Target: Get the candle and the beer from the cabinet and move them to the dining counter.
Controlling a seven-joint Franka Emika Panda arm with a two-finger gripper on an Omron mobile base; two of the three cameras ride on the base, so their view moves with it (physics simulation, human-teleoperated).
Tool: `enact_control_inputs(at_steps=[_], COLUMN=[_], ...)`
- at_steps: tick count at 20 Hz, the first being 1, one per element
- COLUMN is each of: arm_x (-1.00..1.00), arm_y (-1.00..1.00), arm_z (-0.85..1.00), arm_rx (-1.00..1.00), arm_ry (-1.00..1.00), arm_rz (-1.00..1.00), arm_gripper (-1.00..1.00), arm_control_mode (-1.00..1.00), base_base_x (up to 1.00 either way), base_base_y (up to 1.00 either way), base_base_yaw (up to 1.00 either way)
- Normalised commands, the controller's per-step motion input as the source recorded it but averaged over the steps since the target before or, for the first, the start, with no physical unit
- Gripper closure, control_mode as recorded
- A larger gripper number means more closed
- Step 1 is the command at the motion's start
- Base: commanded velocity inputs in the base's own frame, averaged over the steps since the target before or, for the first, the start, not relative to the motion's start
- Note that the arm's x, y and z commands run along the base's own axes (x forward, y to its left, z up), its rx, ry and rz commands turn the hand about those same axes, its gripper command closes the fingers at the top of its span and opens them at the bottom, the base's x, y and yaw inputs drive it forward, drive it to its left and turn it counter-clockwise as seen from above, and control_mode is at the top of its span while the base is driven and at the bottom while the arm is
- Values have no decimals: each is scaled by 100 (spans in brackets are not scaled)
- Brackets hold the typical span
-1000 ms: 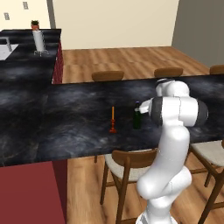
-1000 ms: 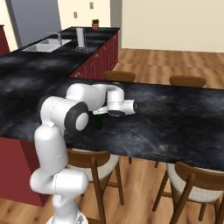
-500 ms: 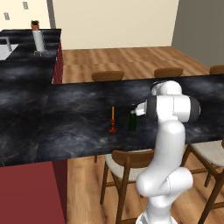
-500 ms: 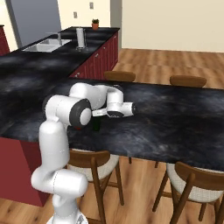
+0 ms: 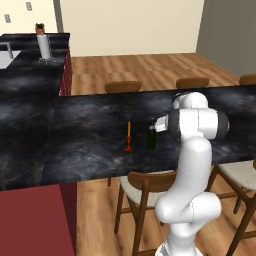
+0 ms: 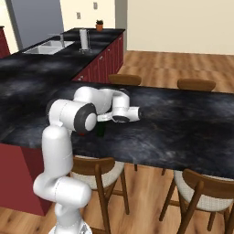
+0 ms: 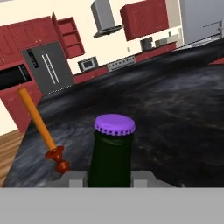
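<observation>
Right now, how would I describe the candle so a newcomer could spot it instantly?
Find the long black dining counter with wooden chairs along it. Near its front edge, beside the dark beer, stands the candle. It is the thin orange stick on a small dark red foot, unlike the thicker purple-capped bottle.

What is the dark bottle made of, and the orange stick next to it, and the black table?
The beer looks like dark green glass, smooth, with a ridged purple cap, probably metal. The candle looks like matte orange wax on a dark red foot. The dining counter looks like polished black marble with faint grey veins.
</observation>
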Motion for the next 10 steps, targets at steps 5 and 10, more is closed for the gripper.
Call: enact_control_inputs(at_steps=[5, 10], arm_x=[-1, -9], arm_y=[0, 0], arm_z=[0, 0], arm_rx=[0, 0], arm_ry=[-4, -9], arm_rz=[0, 0], arm_gripper=[100, 100], arm_control_mode=[-100, -100], base_base_x=[0, 0], base_base_y=[0, 0], base_base_yaw=[0, 0])
